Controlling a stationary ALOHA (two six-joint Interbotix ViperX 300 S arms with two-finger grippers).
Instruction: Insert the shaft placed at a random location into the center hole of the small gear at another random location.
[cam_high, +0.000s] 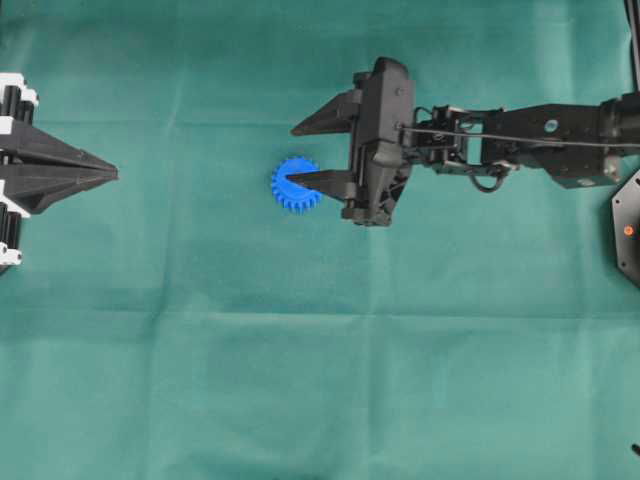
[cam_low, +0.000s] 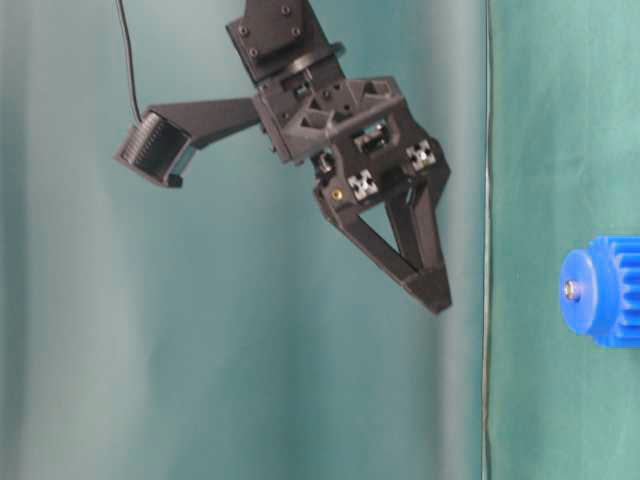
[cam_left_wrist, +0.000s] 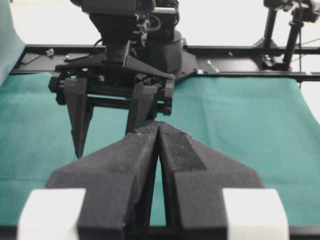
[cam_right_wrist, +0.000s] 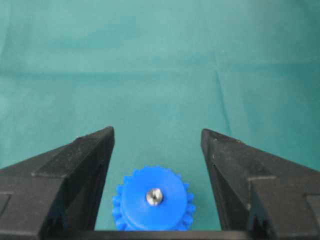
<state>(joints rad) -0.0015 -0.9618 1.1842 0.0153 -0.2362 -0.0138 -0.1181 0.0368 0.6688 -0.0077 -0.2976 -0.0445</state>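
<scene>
The small blue gear (cam_high: 295, 185) lies flat on the green cloth. In the right wrist view the gear (cam_right_wrist: 152, 200) shows the silver shaft (cam_right_wrist: 154, 196) standing end-on in its hub; the shaft fills the center hole, so the hole itself is hidden. The table-level view also shows the gear (cam_low: 603, 292) with the shaft (cam_low: 570, 290) in its hub. My right gripper (cam_high: 292, 155) is open and empty, raised above the gear, with one finger crossing over it from overhead (cam_right_wrist: 157, 131). My left gripper (cam_high: 113, 173) is shut and empty at the far left (cam_left_wrist: 159, 123).
Green cloth (cam_high: 320, 360) covers the table. The right arm (cam_high: 520, 140) reaches in from the right edge. A black frame rail (cam_left_wrist: 240, 75) runs along the far side in the left wrist view.
</scene>
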